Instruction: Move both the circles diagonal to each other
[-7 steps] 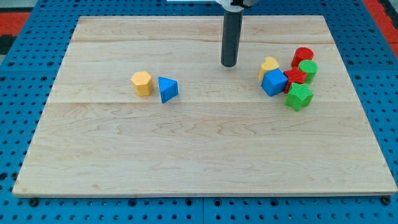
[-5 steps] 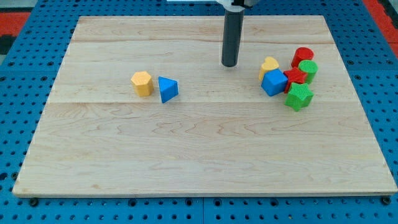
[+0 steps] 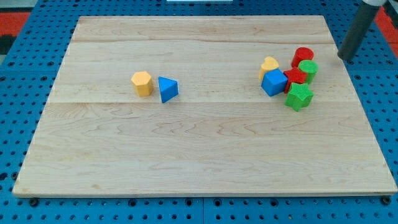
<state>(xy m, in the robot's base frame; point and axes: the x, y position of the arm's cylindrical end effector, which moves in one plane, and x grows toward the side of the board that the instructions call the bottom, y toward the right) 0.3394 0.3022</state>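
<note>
The red circle [image 3: 303, 56] and the green circle [image 3: 308, 68] sit touching in a cluster at the view's right, the green one just below and right of the red. My tip [image 3: 346, 58] stands right of the cluster, about level with the red circle and apart from it. The cluster also holds a yellow heart-like block [image 3: 269, 65], a blue cube [image 3: 273, 82], a red star-like block [image 3: 295, 77] and a green star-like block [image 3: 299, 96].
A yellow hexagon [image 3: 142, 83] and a blue triangle [image 3: 167, 89] sit side by side at the view's left centre. The wooden board [image 3: 199, 162] lies on a blue pegboard; my tip is near the board's right edge.
My tip has jumped from left of the cluster, near the board's top centre, to the right side of the cluster. No block has moved.
</note>
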